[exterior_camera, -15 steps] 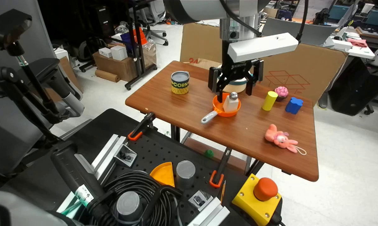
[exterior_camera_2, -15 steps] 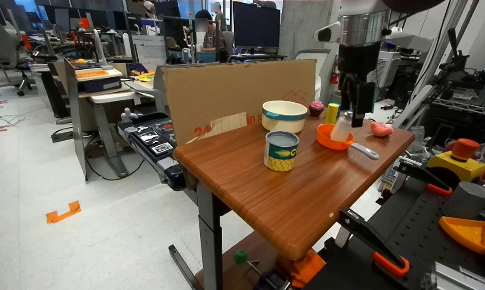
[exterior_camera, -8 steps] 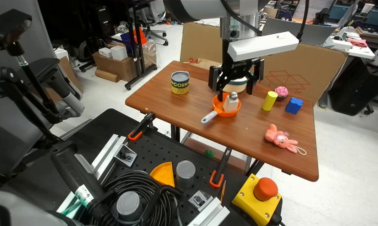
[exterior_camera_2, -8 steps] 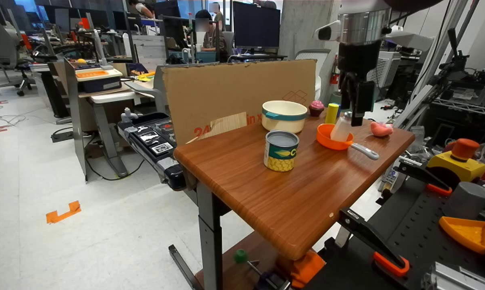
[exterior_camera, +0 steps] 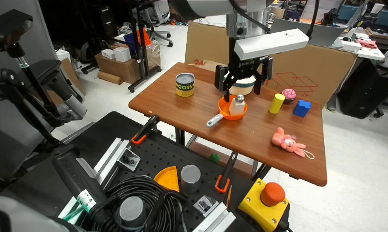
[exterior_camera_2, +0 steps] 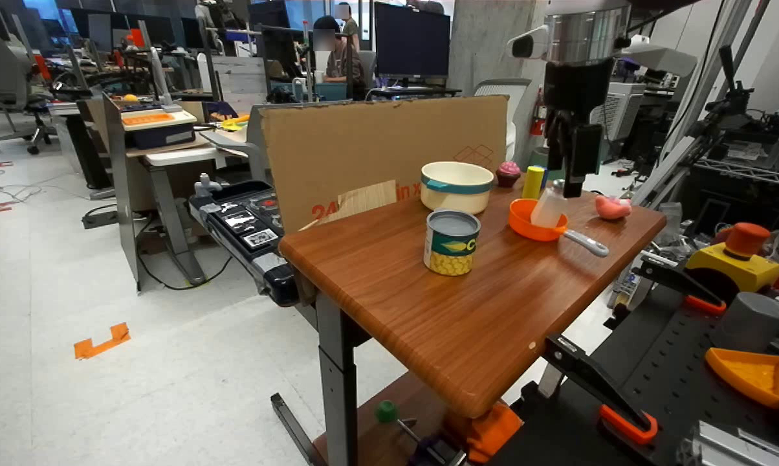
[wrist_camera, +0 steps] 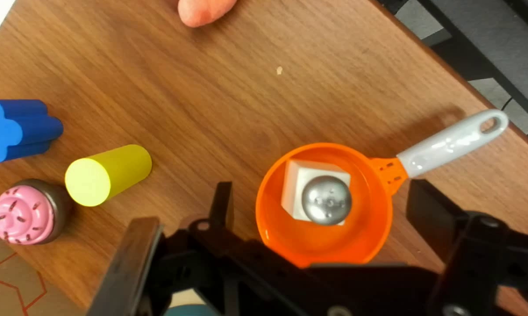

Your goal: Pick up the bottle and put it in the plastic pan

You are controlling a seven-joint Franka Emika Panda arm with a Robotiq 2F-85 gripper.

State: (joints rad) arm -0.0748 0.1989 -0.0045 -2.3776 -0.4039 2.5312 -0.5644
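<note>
The white shaker bottle (exterior_camera_2: 547,208) is standing inside the orange plastic pan (wrist_camera: 369,210), its silver dome (wrist_camera: 326,200) uppermost, and is leaning a little in an exterior view. The Robotiq gripper (exterior_camera: 242,94) is hanging above the pan; its fingers (exterior_camera_2: 583,155) are standing released and spread wide, apart from the shaker bottle.

The pan's grey handle (wrist_camera: 452,142) is pointing toward an edge of the wooden tabletop (exterior_camera: 197,111), its looped end lying close to that edge. On the pan's opposite side, the cream bowl with a teal band (exterior_camera_2: 457,202) is sitting near, and beyond it a cardboard panel (exterior_camera_2: 376,142) is closing off that side. Bare wood is running between the pan and the corn can (exterior_camera: 184,85), which is standing well apart. Another bare stretch is lying between the pan and the yellow cylinder (wrist_camera: 115,173); the blue flower-shaped block (wrist_camera: 25,129) and the toy cupcake (wrist_camera: 25,215) are standing farther from the pan. The pink plush toy (exterior_camera: 289,141) is lying well apart from the pan.

The wrist view is showing the dome's holes and the pan's floor, while the gripper is hiding much of the bowl there. Only the exterior views are showing the corn can. The plush toy's cord loop is appearing in an exterior view, just a rounded tip in the wrist view.
</note>
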